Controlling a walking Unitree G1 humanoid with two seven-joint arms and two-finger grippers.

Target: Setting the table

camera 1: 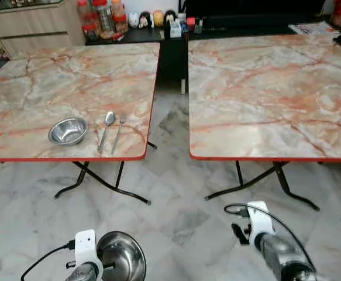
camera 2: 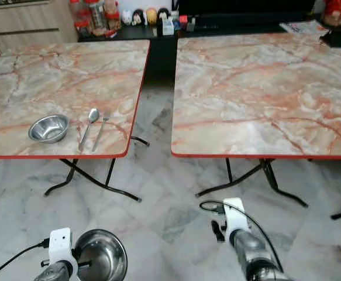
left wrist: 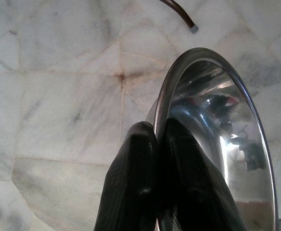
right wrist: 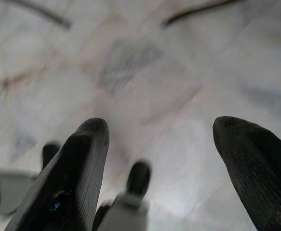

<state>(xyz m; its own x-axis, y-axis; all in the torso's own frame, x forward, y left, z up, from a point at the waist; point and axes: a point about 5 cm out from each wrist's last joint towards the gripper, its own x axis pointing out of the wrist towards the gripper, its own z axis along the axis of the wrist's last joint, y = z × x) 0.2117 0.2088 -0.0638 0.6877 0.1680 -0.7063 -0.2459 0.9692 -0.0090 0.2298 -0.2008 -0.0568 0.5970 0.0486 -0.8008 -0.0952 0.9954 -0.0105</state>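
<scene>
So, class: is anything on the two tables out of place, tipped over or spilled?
Nothing stands out. On the left table a bowl, spoon and fork lie neatly side by side. The left gripper holds a second bowl upright by its rim.

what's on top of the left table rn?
On the left table, near its front edge: a steel bowl, then a spoon and fork lying side by side beside it. A purple thing at the table's left edge is cut off, unidentifiable.

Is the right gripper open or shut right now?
Open. The right gripper has its two black fingers spread wide apart, with marble floor between them.
</scene>
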